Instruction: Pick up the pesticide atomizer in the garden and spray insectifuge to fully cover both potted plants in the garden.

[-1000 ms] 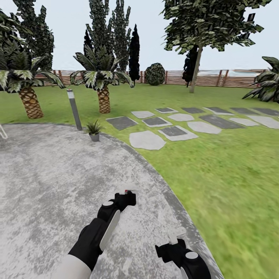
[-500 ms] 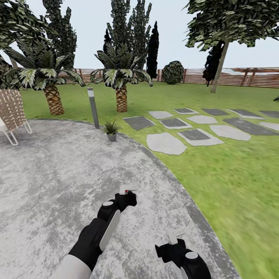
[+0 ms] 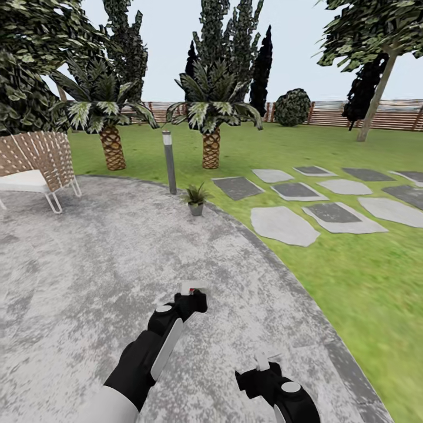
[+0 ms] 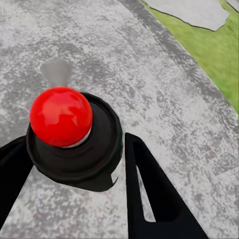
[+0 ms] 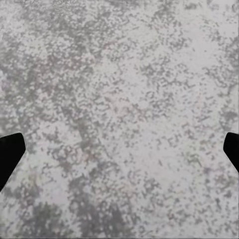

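Our left gripper (image 3: pixel 191 296) clasps the dark-bodied, red-headed pesticide atomizer (image 4: pixel 74 137) above the mottled grey paved patio (image 3: pixel 70 258). Our right gripper (image 3: pixel 261 361) seems spread apart, holding nothing. One small grey-potted green plant (image 3: pixel 196 199) sits at the patio's far edge.

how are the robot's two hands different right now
The left hand is shut on the atomizer, whose red-dotted top sits between its fingers; the right hand is open and holds nothing, with bare patio between its fingertips. In the head view the left hand reaches farther forward than the right hand, which sits nearer the robot. Both are black and hang over the grey patio.
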